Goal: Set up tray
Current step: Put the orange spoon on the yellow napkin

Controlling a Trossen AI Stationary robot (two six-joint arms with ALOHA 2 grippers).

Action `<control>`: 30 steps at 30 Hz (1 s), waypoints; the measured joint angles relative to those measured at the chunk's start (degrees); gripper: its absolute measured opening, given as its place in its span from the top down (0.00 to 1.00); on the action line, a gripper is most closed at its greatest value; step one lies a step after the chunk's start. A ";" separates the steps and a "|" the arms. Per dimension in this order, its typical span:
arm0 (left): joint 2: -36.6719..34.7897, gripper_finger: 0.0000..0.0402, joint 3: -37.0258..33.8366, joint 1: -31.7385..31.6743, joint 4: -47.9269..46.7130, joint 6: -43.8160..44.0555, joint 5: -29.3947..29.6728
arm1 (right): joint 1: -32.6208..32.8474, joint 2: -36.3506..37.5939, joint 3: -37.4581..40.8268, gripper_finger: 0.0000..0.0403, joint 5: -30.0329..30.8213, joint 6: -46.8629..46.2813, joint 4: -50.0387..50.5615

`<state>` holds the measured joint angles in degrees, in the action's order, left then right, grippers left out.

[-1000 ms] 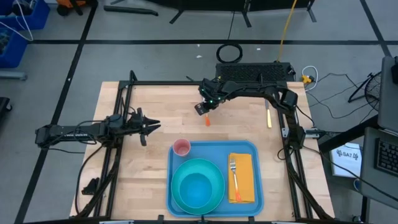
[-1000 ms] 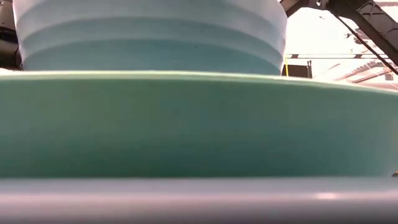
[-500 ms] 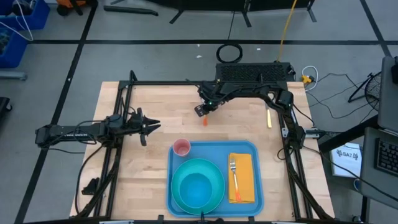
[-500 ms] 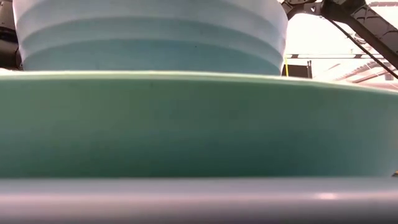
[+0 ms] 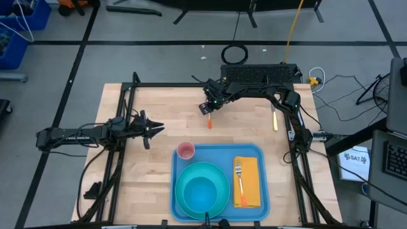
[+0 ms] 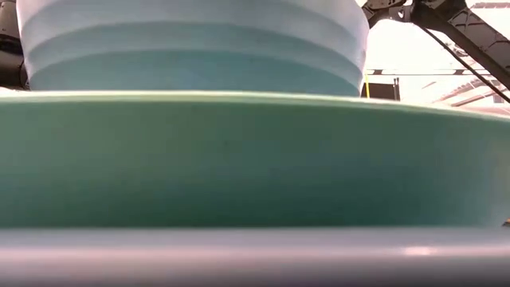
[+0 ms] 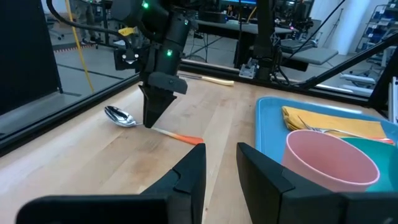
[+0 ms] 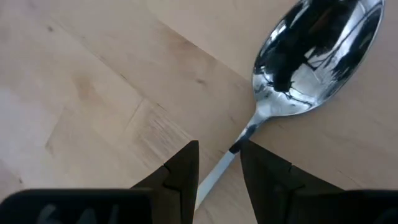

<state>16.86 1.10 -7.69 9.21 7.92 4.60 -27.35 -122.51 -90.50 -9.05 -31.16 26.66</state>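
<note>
Sitting at the table's near edge, the tray (image 5: 219,181) is already carrying plate, bowl, cup, napkin and fork; the right gripper (image 8: 218,167), fingers apart, is straddling the spoon (image 8: 298,68) handle, seemingly the last piece.

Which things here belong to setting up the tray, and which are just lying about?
Part of the job: tray; plate with bowl; pink cup; orange napkin with fork; spoon, straddled by the right pincer.

Just lying about: yellow-handled utensil near the table's right edge; cable coil on the floor.
</note>
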 joint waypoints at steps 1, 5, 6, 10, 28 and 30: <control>-0.02 0.77 0.00 0.00 -0.02 0.00 0.00 | 0.00 -0.03 0.00 0.72 -0.01 0.01 0.15; 0.00 0.77 0.00 -0.01 -0.02 0.00 0.00 | -0.03 -0.13 0.03 0.72 -0.01 0.31 1.59; 0.00 0.77 0.00 -0.01 -0.02 0.00 0.00 | -0.07 -0.21 0.09 0.72 -0.01 0.31 1.57; -0.02 0.77 0.00 -0.01 -0.02 0.00 0.00 | -0.07 -0.23 0.09 0.72 0.03 0.32 1.11; 0.00 0.77 0.00 -0.01 -0.02 0.00 0.00 | -0.07 -0.23 0.09 0.86 1.31 0.35 1.00; -0.01 0.77 0.00 0.00 -0.02 0.00 0.00 | -0.05 -0.23 0.09 0.86 1.33 0.60 1.00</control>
<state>16.86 1.10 -7.69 9.19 7.92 4.60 -27.40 -122.74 -90.41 -7.73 -30.55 27.66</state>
